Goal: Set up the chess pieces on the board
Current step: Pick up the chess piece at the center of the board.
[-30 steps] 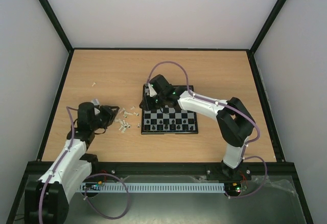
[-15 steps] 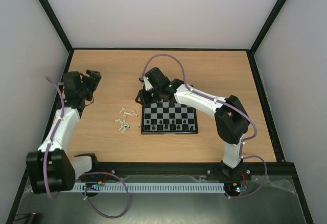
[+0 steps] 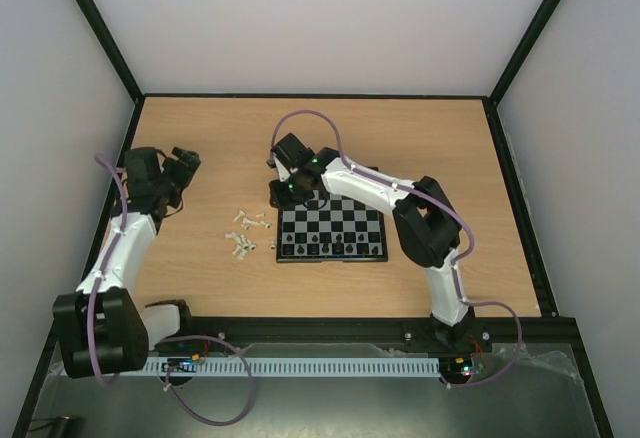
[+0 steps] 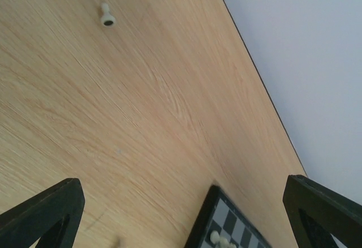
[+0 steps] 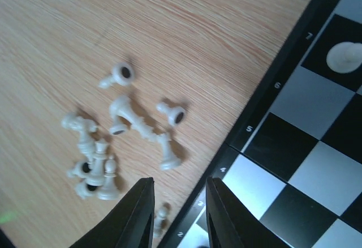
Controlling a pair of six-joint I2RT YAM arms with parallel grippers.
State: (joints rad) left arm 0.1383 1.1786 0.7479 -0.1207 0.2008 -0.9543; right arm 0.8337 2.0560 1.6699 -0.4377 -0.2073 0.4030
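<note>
Left gripper [image 4: 184, 205] spread wide, empty, over far-left surface. Right gripper [image 5: 178, 214] narrowly gapped at board [image 5: 294, 140] left edge, grip unclear. Chess pieces [image 5: 100, 162] heaped beside it; isolate 1, pinch its stem.

The board [image 3: 340, 230] is checked black and silvery-grey inside a thin black border. Cream-white chess pieces [image 5: 100, 160] lie left of the right end effector [image 5: 180, 202], whose fingers [image 5: 133, 219] are black. The worktop [image 3: 450, 158] beneath is pale wood grain.
</note>
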